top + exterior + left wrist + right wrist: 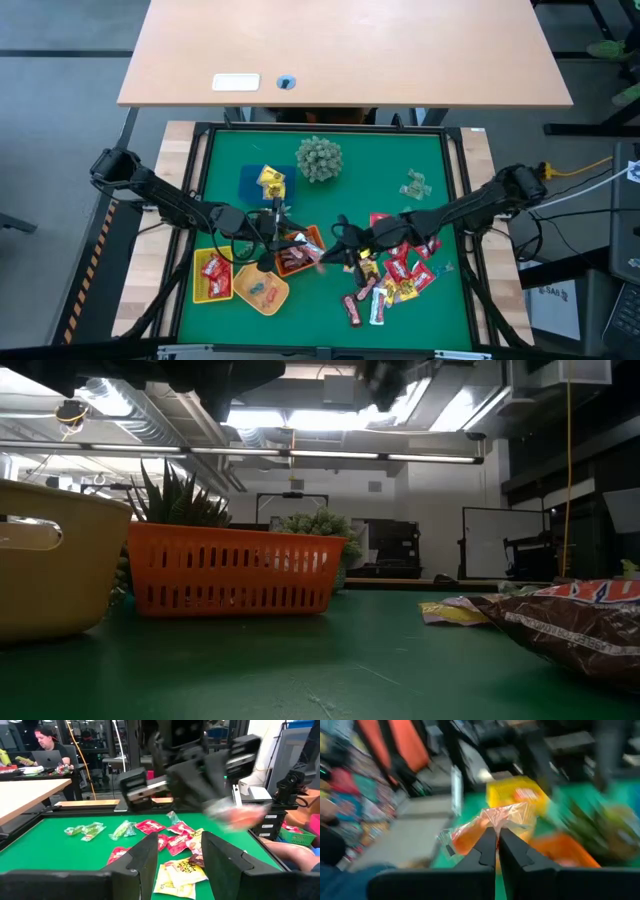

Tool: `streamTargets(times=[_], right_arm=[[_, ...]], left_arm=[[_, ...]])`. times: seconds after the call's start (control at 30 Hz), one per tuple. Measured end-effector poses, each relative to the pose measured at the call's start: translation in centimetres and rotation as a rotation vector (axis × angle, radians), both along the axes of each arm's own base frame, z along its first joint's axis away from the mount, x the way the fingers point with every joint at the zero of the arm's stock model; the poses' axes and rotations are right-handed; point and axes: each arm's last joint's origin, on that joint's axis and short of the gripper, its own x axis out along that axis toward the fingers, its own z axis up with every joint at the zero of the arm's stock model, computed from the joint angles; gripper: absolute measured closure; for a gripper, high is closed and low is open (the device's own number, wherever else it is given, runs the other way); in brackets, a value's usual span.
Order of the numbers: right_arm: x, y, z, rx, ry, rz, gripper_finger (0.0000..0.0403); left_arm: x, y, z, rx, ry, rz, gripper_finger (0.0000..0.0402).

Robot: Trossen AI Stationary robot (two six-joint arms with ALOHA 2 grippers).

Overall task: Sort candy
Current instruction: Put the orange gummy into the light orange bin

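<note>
Right wrist view shows the right gripper (pixel 496 840) clamped on an orange-wrapped candy (pixel 492 826), carried just short of the orange tray (pixel 299 253). Beside it, the left gripper (pixel 179 857) waits, fingers apart. Behind lies the unsorted pile (pixel 395 275): sorting looks roughly half done.

Ceiling: strip lights (pixel 330 420) and exposed beams above me.
Behind my bench: a bare wooden table (pixel 345 50), grey floor (pixel 60 90) around it.
Far room: a person at a laptop (pixel 47 759), dark window frames (pixel 290 510).
</note>
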Motion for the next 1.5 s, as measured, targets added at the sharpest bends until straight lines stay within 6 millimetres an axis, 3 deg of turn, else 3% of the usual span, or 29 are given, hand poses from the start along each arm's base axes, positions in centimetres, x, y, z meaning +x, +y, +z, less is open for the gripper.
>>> streamTargets(times=[0.23, 0.5, 0.6, 1.1, 1.23, 1.4, 1.5], right_arm=[[3.5, 1.5, -1.4, 0.075, -0.202, 0.085, 0.0396], [8.9, 3.4, -1.3, 0.066, -0.207, 0.117, 0.0396], [10.0, 3.7, -1.0, 0.026, -0.218, 0.16, 0.0395], [10.7, 2.8, -1.1, -0.058, -0.255, 0.225, 0.0395], [10.9, 2.4, -1.1, -0.066, -0.27, 0.208, 0.0395], [12.3, 2.2, -2.0, -0.053, -0.26, 0.211, 0.0395], [13.1, 2.9, -2.0, -0.026, -0.275, 0.298, 0.0395]], left_arm=[[0.0, 0.1, 0.1, -0.003, -0.015, 0.019, 0.0264], [-0.8, 0.4, 1.3, 0.056, -0.055, 0.065, 0.0264], [-1.2, 0.5, 2.0, 0.108, -0.072, 0.055, 0.0264], [-5.4, 1.9, 4.9, 0.208, -0.004, 0.084, 0.0264], [-6.7, 2.3, 4.8, 0.232, 0.058, 0.063, 0.0264], [-8.4, 2.9, 5.7, 0.221, 0.046, 0.068, 0.0264], [-9.0, 3.1, 6.1, 0.173, 0.025, 0.073, 0.0264]])
